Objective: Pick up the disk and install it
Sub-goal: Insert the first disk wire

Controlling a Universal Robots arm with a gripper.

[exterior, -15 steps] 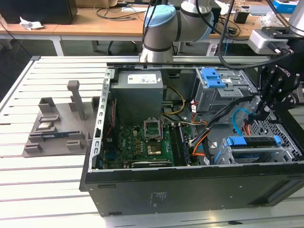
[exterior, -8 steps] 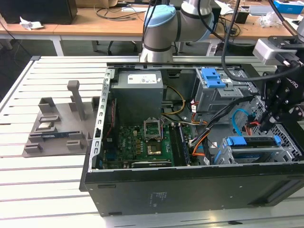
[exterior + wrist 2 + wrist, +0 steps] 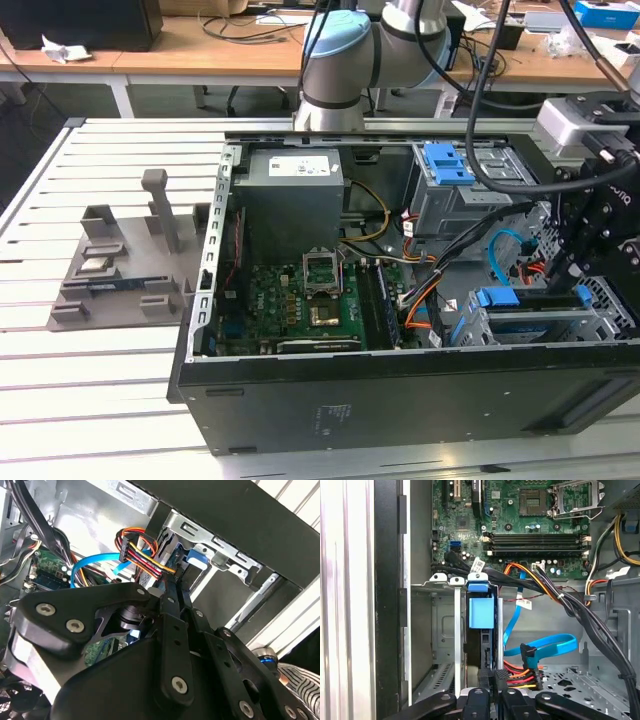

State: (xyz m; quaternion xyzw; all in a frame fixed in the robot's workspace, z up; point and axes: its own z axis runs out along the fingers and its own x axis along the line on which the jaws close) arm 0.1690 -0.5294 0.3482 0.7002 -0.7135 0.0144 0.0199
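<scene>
The disk (image 3: 481, 611) is seated upright in the drive cage (image 3: 436, 630) of the open computer case (image 3: 400, 400), pinched edge-on by the gripper (image 3: 490, 692); installation looks nearly complete, release remaining.

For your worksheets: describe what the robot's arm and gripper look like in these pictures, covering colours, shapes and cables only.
The arm is built of rounded silver-grey segments with a pale blue joint cap, and thick black cables loop from it. The gripper is matte black, made of flat linkage bars joined by round silver screws, narrowing to slim black fingers.
</scene>
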